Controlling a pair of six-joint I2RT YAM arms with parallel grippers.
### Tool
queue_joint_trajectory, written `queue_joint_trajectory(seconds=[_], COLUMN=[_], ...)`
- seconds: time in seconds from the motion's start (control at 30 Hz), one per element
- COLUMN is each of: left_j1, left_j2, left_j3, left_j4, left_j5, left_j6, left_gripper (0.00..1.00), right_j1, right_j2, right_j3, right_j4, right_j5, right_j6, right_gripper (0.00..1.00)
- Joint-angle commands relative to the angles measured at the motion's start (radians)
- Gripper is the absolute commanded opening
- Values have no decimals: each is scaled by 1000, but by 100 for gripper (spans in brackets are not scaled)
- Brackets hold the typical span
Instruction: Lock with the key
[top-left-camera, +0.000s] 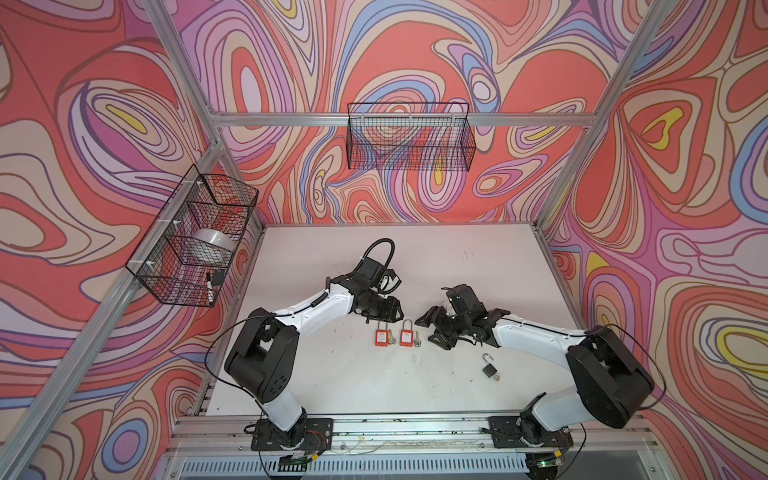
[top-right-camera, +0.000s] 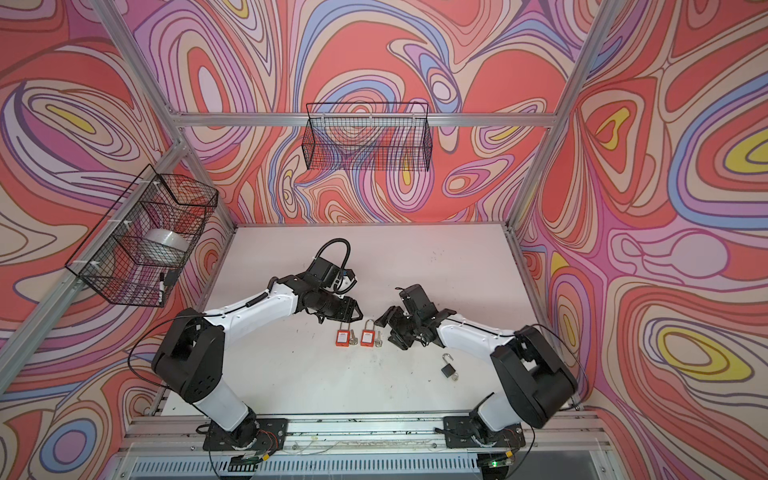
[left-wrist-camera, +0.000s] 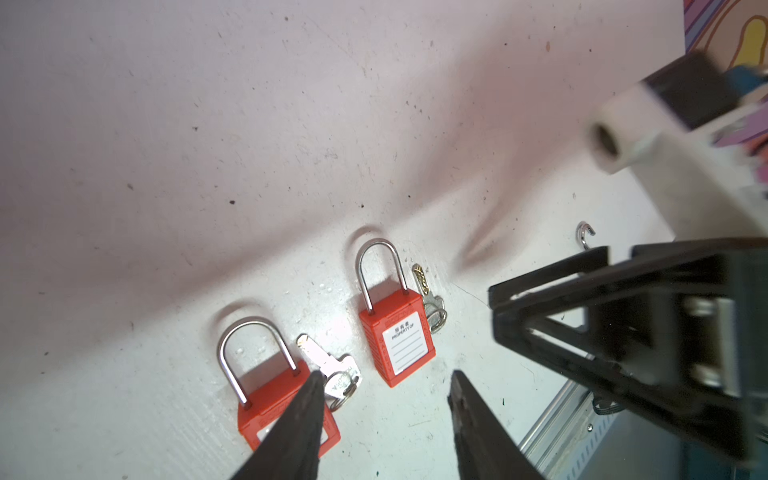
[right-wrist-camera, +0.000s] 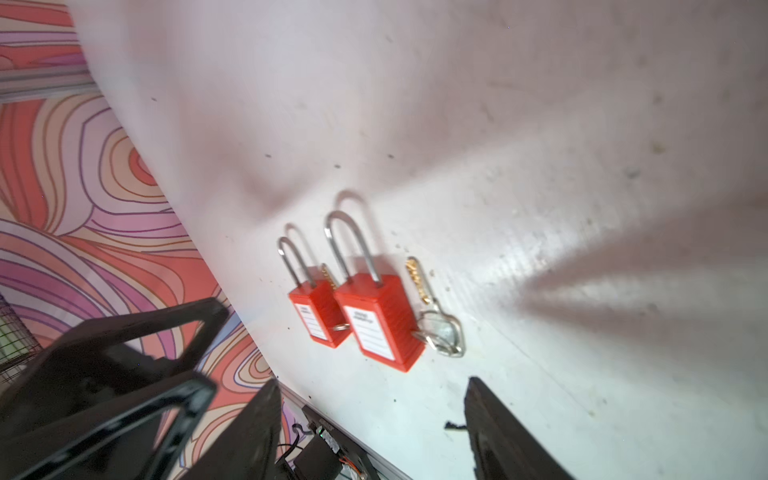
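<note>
Two red padlocks lie side by side mid-table, shackles pointing to the back: the left one and the right one. A silver key lies just right of the left padlock. A second key lies just right of the right padlock. My left gripper hovers open just behind the left padlock, holding nothing. My right gripper is open and empty, close to the right of the second key.
A small black padlock with its shackle swung open lies front right, under the right arm. A wire basket with a tape roll and a marker hangs on the left frame. Another wire basket hangs on the back wall.
</note>
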Motion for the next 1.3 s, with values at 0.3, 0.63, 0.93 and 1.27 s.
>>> queue_joint_trajectory(seconds=[0.3,0.63,0.93,1.27], left_j1=[7,7,7,7], left_j2=[-1,3,-10,-11], left_j3=[17,13,8,14], left_j4=[18,22,19,5], left_j5=[34,46,38,33], left_j6=[12,11,6,8], left_gripper=[51,51,51,51], right_j1=[-90,-176,-209,-254], right_j2=[-296,-226,-175,-162], right_j3=[-4,-13,-53,-106], right_j4=[-754,-850,-749,-664], right_j5=[395,396,307,223], right_j6=[-38,-31,-85,-115], right_gripper=[89,94,95,95])
